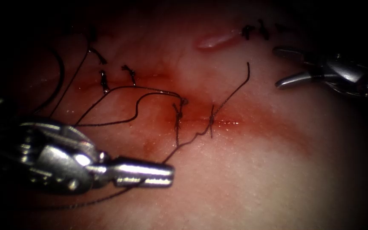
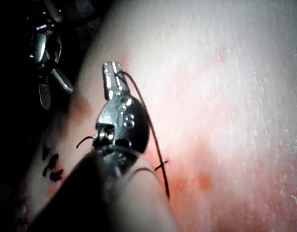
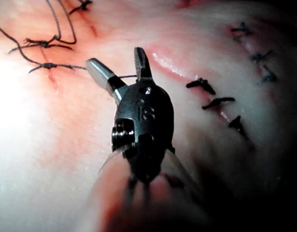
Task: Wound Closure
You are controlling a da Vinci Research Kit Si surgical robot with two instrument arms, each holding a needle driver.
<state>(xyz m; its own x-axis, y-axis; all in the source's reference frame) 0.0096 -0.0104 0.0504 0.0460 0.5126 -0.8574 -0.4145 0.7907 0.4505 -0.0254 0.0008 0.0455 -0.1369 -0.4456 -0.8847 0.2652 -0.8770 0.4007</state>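
Tissue [image 1: 243, 170] lies under both tools, pale and glistening, with the cut [image 1: 201, 123] running across it through a band of red fluid [image 1: 252, 123]. Two knotted stitches sit on that cut side by side – one at the left [image 1: 178, 114], one just to its right [image 1: 211, 121] – and older stitches [image 1: 104, 81] dot the tissue further to the left, with more dark ones [image 1: 254, 32] near the top.

Left claw [image 1: 167, 174] now: jaws pressed together, lying low over the tissue to the left of the cut's stitches, and the thread [image 1: 184, 145] runs from the stitch area straight down to its tip – it looks to be clamped on that strand. The left wrist view backs this up: the closed tip [image 2: 111, 77] has the dark thread [image 2: 148, 121] coming off it and trailing down across the tissue.

Thread loops [image 1: 137, 102] wander off to the left from the stitches, and a free end [image 1: 243, 81] curls upward to the right of the cut.

Right claw [image 1: 280, 68] hangs well apart on the right side, jaws spread wide, gripping nothing. Its wrist view shows the two fingers parted [image 3: 120, 67] above the tissue, thread passing just behind them without being held.

Needle – I cannot make it out anywhere along these strands.
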